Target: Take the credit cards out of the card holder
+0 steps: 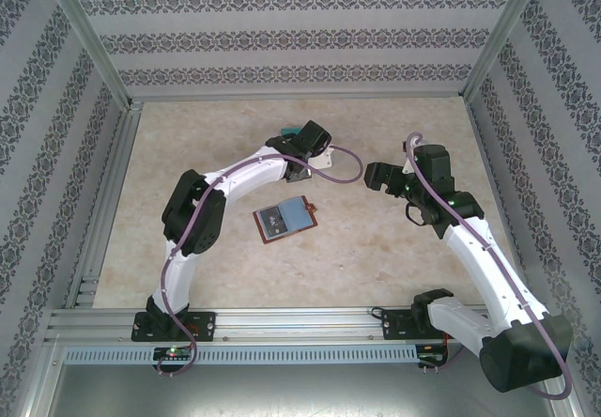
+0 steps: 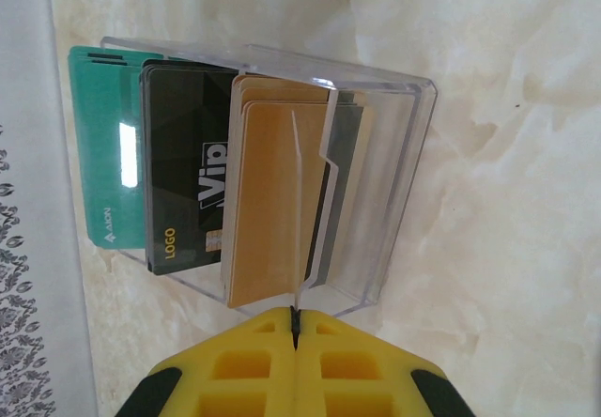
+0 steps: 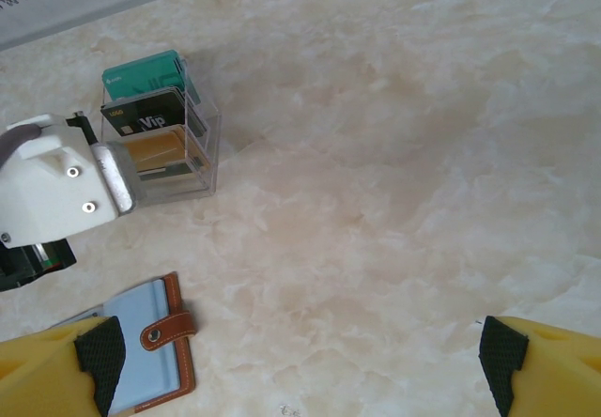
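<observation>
The brown card holder (image 1: 285, 216) lies open on the table between the arms, blue-grey sleeve page up; its snap tab (image 3: 167, 331) points right in the right wrist view. My left gripper (image 2: 295, 316) is shut on a thin pale credit card (image 2: 298, 290), seen edge-on and standing in the front slot of a clear stepped stand (image 2: 404, 182). A teal card (image 2: 108, 145), a black VIP card (image 2: 183, 173) and a tan card (image 2: 268, 201) stand in the slots. My right gripper (image 3: 300, 379) hangs open above bare table, right of the card holder (image 3: 141, 361).
The clear stand (image 3: 160, 140) sits at the back of the table under the left wrist (image 3: 56, 187). Patterned walls and metal frame posts enclose the table on three sides. Bare marble-patterned surface lies right of the stand and the card holder.
</observation>
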### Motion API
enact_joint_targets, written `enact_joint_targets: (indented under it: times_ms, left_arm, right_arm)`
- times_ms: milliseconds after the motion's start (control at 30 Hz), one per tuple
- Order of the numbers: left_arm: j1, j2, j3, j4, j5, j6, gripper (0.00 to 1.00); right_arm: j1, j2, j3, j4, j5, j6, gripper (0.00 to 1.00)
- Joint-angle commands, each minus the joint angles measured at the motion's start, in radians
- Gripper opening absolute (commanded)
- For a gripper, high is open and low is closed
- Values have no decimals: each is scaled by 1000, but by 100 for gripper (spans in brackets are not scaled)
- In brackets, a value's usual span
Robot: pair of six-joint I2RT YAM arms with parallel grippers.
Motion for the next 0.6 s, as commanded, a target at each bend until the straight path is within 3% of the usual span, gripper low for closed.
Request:
enact_joint_targets:
  times_ms: [0, 333, 400, 567]
  left_arm:
    - [-6, 22, 42, 21, -15, 22, 0]
    - [-3, 53, 46, 63, -54, 30, 0]
    - [-1, 65, 50, 83, -74, 28, 12]
    - [7, 93, 74, 96, -93, 17, 17]
  right_arm:
    - [-14, -5, -19, -6, -12, 13, 98]
    - [-16, -15, -26, -7, -23, 23, 98]
    - [-15, -14, -29, -5, -31, 27, 98]
    - [-16, -16, -33, -2, -41, 38, 98]
